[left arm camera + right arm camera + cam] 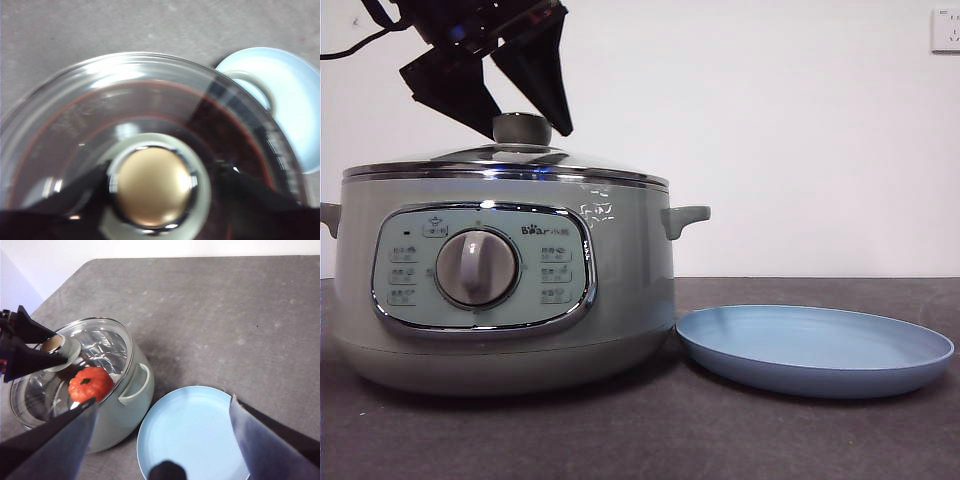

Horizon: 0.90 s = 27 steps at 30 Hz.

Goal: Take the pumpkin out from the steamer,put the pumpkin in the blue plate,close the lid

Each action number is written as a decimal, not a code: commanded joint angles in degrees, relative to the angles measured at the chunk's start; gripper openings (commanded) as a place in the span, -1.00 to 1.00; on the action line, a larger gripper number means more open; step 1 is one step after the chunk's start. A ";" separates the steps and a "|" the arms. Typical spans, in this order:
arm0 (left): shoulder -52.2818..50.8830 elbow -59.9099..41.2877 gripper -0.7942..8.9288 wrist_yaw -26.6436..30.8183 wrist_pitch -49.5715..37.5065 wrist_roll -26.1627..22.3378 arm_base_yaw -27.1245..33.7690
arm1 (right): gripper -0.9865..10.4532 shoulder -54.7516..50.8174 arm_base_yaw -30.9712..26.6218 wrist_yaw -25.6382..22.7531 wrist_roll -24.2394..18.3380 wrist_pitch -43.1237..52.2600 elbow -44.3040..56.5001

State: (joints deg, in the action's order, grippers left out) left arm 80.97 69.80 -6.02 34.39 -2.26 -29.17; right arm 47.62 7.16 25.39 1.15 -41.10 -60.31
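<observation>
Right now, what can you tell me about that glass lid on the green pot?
The lid is a round dome of clear glass with a shiny chrome rim and a stubby pale green knob whose top cap looks gold-toned. It sits level on the steamer, closed. Through the glass, the right wrist view shows the orange pumpkin inside. The left pincer straddles the knob, one black jaw on either side; whether they press on it is unclear.

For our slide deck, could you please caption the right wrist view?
Left claw straddles the lid knob on the steamer, pumpkin inside; blue plate empty.
</observation>
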 commanded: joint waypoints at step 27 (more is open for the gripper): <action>-12.81 14.16 -0.85 7.82 5.46 -2.51 -0.13 | -0.06 6.58 7.58 0.17 0.46 3.56 -0.11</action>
State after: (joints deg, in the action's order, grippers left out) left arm 69.28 83.33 0.93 40.77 -4.08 -29.30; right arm 53.47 13.63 25.43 1.28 -38.11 -60.31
